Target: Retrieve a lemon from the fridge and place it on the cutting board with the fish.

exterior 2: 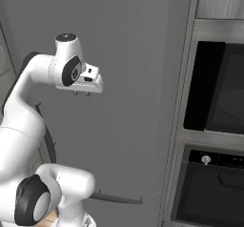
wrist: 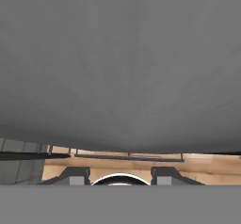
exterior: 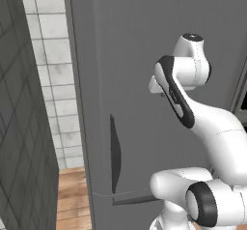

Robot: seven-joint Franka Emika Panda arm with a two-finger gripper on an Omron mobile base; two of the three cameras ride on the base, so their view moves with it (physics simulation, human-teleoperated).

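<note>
Closed grey fridge (exterior: 144, 79) door, white-tiled wall (exterior: 53, 79), wooden floor (exterior: 72, 195).

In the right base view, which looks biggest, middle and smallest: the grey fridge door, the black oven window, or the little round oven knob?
1. Tall plain grey fridge door, biggest.
2. Black glass oven window.
3. Small round white oven knob, smallest.

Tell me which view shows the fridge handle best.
The left base view: the dark vertical handle stands unobstructed against the closed grey fridge door. In the right base view the arm hides most of it, leaving a dark sliver. The hand view shows plain door, with the vertical handle seen nearly end-on at the lower left edge.
</note>
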